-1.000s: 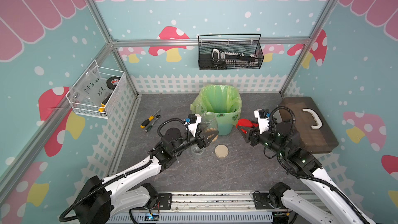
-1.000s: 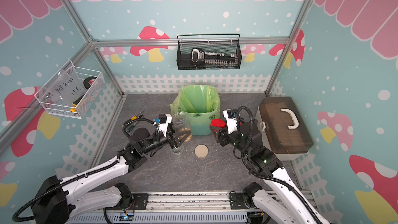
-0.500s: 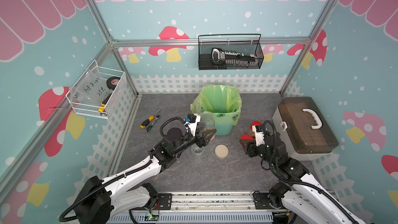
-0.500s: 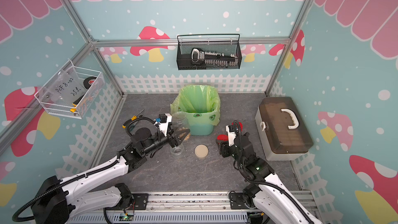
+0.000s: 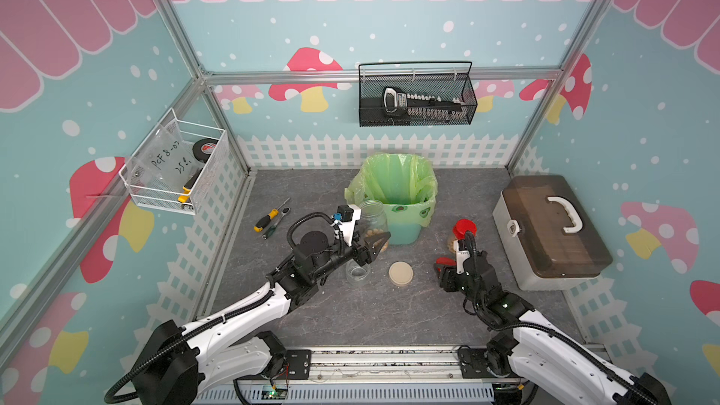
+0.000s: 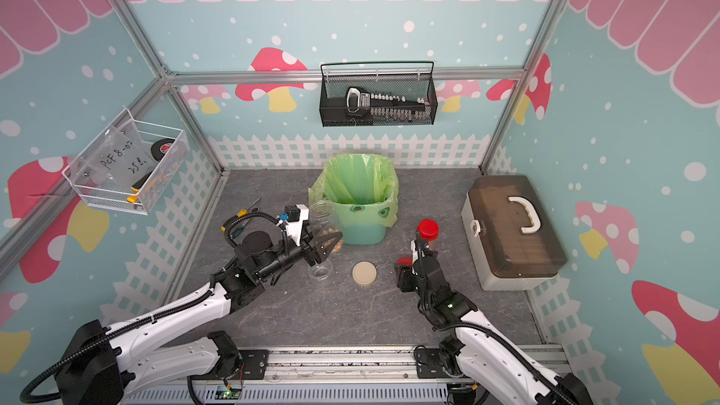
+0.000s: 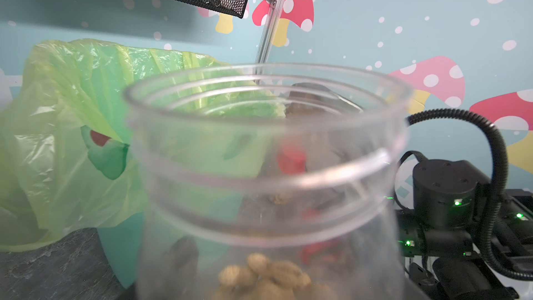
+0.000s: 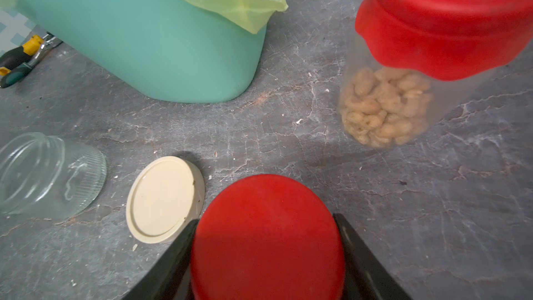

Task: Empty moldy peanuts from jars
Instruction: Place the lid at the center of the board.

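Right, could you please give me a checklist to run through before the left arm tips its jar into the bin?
1. Lid off held jar: ok, mouth open.
2. Left gripper shut on that jar: ok.
3. Peanuts in it: ok, at the bottom.
4. Teal bin beside jar, green bag open: ok.
5. Jar mouth above bin rim: cannot tell.
6. Right gripper free: not ok, shut on red lid.

You're looking into a booth with teal walls (image 5: 389, 33) — white dots, red mushrooms, pink scallops on top, a white picket fence (image 5: 350, 148) printed along the base. Your floor (image 5: 350, 317) is grey, marbled. A black mesh basket (image 5: 417, 111) hangs on the back wall, a white wire basket (image 5: 167, 188) on the left; a brown-lidded case (image 5: 545, 235) sits right.
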`<move>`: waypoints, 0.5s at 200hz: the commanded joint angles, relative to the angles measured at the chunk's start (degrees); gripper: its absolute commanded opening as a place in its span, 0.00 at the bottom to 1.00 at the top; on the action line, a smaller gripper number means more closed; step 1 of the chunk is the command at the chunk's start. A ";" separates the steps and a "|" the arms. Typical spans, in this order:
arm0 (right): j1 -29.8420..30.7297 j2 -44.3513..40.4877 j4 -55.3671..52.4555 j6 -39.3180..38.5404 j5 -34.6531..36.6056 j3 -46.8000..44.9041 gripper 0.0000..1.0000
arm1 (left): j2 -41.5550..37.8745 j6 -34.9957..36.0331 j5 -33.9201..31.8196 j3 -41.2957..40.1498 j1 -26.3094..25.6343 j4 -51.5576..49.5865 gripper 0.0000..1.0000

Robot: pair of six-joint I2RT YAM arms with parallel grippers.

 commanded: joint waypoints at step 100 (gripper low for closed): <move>-0.23 6.99 9.11 3.17 1.21 -4.30 0.63 | -1.32 0.48 0.42 -0.75 0.38 1.72 0.65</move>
